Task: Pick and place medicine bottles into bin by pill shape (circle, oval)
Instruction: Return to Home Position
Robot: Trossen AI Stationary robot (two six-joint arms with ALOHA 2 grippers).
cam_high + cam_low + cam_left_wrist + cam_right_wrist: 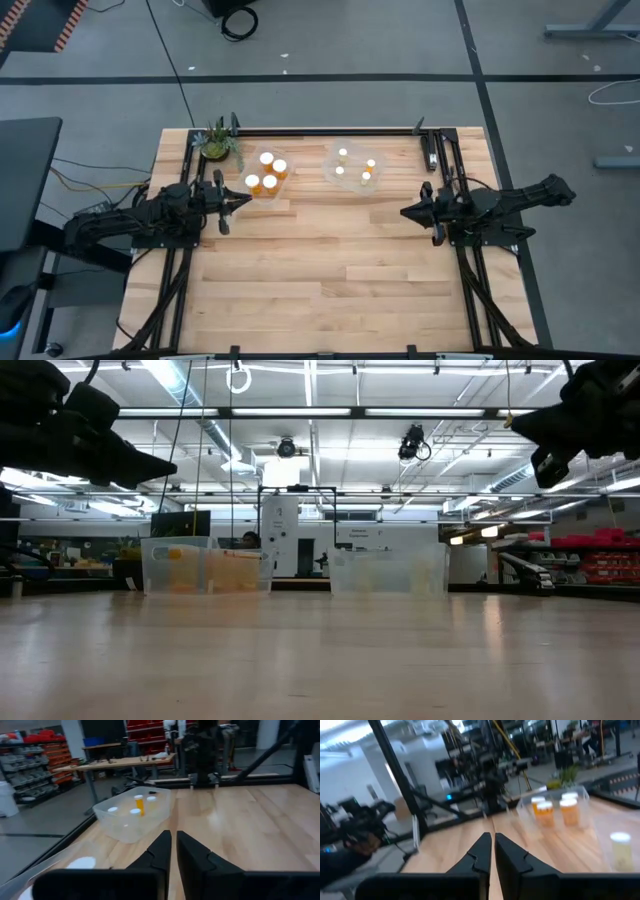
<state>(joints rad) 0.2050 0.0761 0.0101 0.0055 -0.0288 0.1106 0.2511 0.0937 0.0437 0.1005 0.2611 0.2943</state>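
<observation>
The medicine bottles (pixel 267 170) are standing upright in two bins (pixel 352 187) beside the plant (pixel 216 140). The left end effector (pixel 230 203) and right end effector (pixel 407 212) are hanging with fingers pressed together, the left nearer the plant

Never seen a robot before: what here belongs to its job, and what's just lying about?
Job: four wide amber bottles in the left clear bin; four narrow bottles in the right clear bin; left gripper; right gripper.
Lying about: small potted plant.
</observation>
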